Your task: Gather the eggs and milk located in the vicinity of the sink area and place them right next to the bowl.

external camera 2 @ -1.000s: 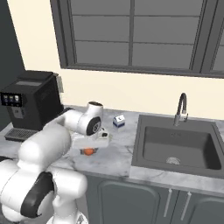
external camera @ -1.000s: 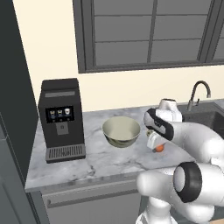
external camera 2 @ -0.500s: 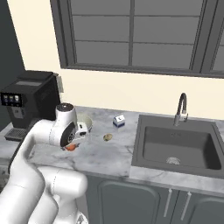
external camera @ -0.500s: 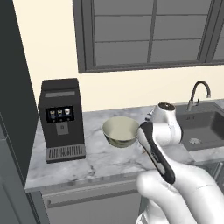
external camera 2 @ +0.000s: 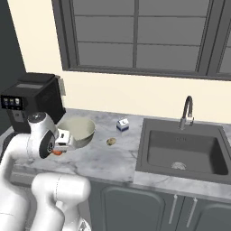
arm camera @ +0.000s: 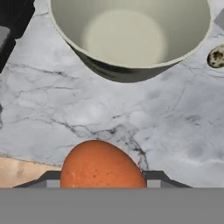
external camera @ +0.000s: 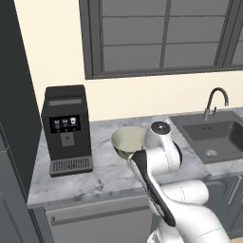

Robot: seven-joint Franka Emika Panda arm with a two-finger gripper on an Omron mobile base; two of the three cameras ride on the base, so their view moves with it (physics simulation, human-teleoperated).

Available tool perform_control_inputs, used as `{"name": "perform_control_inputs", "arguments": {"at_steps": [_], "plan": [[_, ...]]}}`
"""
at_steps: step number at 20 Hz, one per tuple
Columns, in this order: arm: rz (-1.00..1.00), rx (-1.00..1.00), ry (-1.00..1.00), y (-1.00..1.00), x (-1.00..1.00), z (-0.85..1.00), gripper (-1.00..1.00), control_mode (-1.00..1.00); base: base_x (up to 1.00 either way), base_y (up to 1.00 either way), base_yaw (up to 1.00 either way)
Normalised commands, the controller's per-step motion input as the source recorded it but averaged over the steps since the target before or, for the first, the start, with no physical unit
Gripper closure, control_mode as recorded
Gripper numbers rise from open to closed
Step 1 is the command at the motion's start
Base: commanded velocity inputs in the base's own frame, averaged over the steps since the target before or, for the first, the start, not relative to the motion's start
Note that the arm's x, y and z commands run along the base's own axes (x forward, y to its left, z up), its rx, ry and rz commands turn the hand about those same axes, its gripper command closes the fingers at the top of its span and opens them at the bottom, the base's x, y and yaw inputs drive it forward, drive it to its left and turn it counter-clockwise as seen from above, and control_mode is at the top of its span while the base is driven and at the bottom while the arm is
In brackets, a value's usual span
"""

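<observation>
Grey-veined white marble counter (external camera 2: 117,158) runs under a dark-framed window, and on it we count one black coffee machine (external camera: 66,129), one large round bowl, cream-green inside and mottled grey-green outside (external camera 2: 77,130), two eggs, one carton and one sink. From left to right in the right base view we see the coffee machine, the gripper (external camera 2: 60,146) holding the orange-brown oval egg (external camera 2: 57,152) low beside the bowl's near left side, the bowl, the pale olive-tan spotted egg (external camera 2: 111,141) lying alone on the marble, the small white carton of milk with blue markings (external camera 2: 122,124) standing further back, and the dark grey recessed sink (external camera 2: 184,151) with its curved gooseneck faucet (external camera 2: 187,112). Both the spotted egg and the milk sit between bowl and sink, apart from each other.

Half a second ago the hand carried the orange egg at the bowl's right side; it has now moved left and toward the front, above the counter in front of the bowl. A second ago that egg was already held in the gripper above the marble.

Our hand view shows the orange egg clamped between the fingers at the bottom, the bowl just above it and the spotted egg at the right edge; from the left base view the arm hides eggs and milk
</observation>
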Motion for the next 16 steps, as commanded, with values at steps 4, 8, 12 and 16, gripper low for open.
{"name": "perform_control_inputs", "arguments": {"at_steps": [4,8,12,16], "plan": [[-0.4,0.0,0.0,0.66,0.0,0.0,1.0,-1.0,0.0,0.0,0.0],[-0.4,0.0,0.0,0.6,0.06,0.0,1.0,-1.0,0.0,0.0,0.0],[-0.33,-0.02,0.0,0.4,0.32,0.0,1.0,-1.0,0.0,0.0,0.0],[-0.24,-0.03,0.0,0.26,0.44,0.0,1.0,-1.0,0.0,0.0,0.0]]}}
